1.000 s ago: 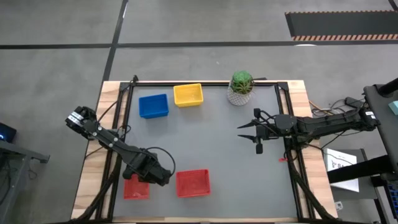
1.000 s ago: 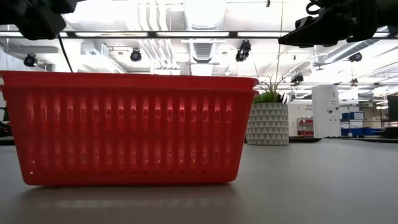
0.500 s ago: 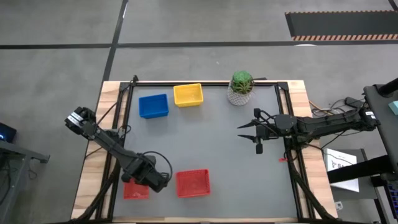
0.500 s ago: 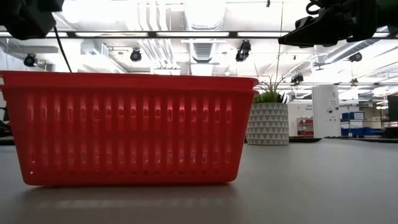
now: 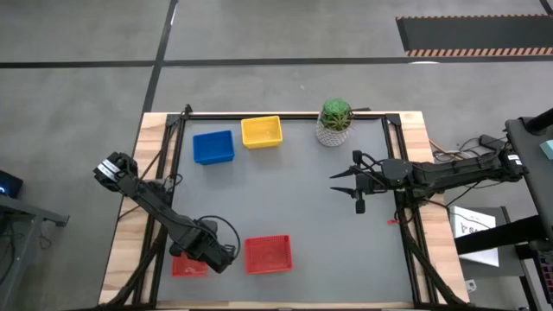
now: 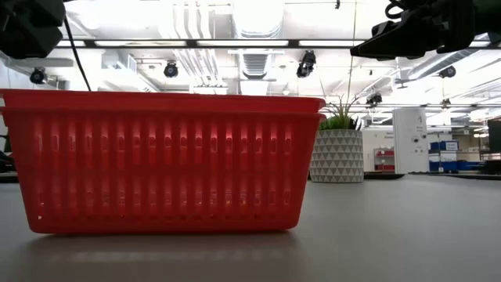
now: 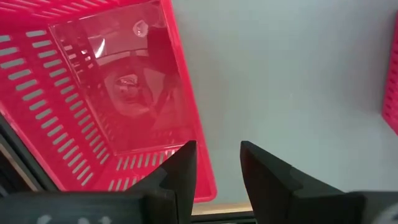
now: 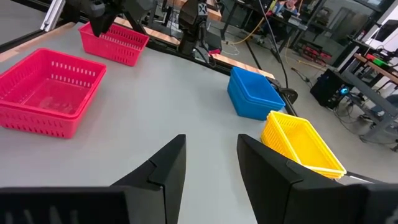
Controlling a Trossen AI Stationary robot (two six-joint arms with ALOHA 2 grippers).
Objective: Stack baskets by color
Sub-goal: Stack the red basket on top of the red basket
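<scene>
Left gripper (image 5: 216, 252), fingers apart, empty, above lower-left red basket (image 5: 187, 264); other red basket (image 5: 267, 254) just right (its long axis left-right). Right gripper (image 5: 343, 183) apart, idle, mid-right.

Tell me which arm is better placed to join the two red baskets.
Left. The left gripper hangs open between the small red basket and the other red basket. The right gripper waits open far across the table, near the plant.
</scene>
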